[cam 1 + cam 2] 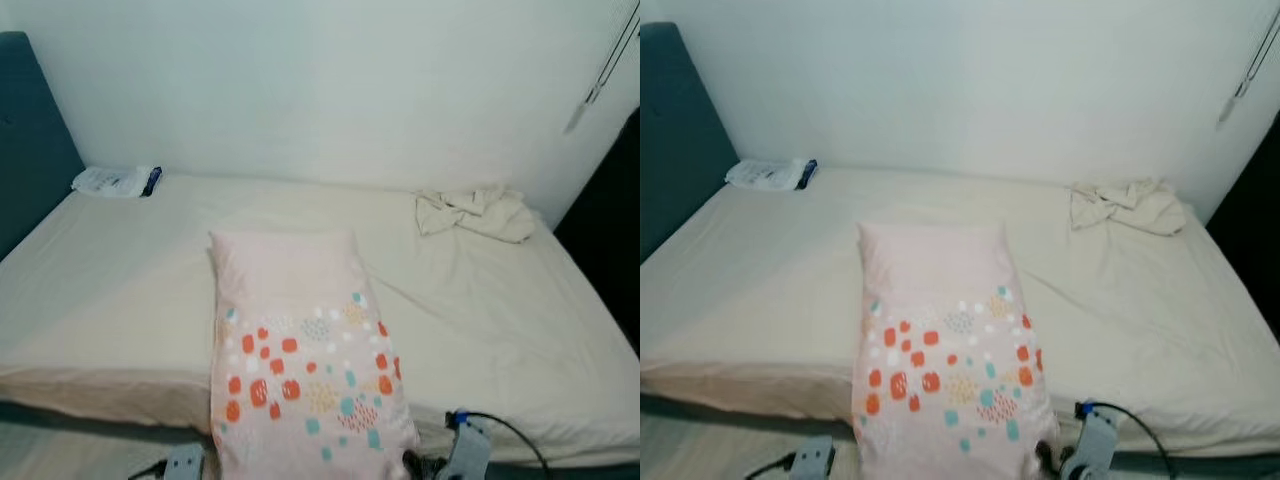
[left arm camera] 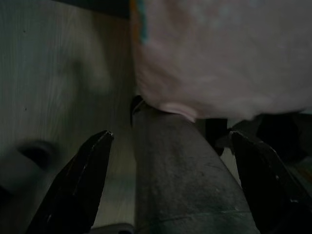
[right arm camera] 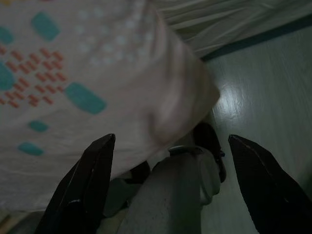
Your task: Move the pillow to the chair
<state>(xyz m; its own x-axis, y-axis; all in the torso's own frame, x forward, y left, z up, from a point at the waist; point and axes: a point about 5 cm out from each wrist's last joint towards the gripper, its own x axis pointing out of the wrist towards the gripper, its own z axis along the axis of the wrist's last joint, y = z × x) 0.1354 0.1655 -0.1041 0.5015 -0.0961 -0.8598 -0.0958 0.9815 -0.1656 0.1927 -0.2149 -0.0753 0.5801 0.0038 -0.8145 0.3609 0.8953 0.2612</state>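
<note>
While overhanging the bed's (image 1: 120, 300) near edge, pillow (image 1: 295, 340) ungrasped; left claw (image 2: 168, 183) and right claw (image 3: 170, 185) spread apart beneath. Next: close in, clamp, lift.

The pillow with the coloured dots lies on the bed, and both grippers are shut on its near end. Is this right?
Not quite. The pillow lies on the bed, but both wrist views show the left gripper and right gripper open at its near end, fingers spread and clamping nothing.
</note>
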